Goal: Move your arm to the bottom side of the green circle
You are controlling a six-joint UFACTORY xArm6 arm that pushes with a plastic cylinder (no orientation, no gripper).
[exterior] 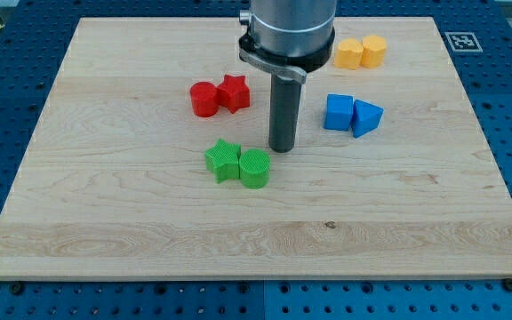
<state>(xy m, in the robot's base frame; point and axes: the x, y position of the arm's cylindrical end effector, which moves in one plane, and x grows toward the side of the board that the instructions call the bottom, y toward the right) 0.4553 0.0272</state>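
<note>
The green circle [255,169] lies near the board's middle, touching a green star [223,161] on its left. My tip [281,148] rests on the board just above and to the right of the green circle, a small gap apart. The rod rises from there to the arm's grey body at the view's top.
A red cylinder [204,99] and red star [234,92] sit together up and left of my tip. A blue cube [338,113] and blue triangle [367,117] sit to its right. Two yellow blocks [361,52] lie near the top. The wooden board [149,240] sits on a blue perforated table.
</note>
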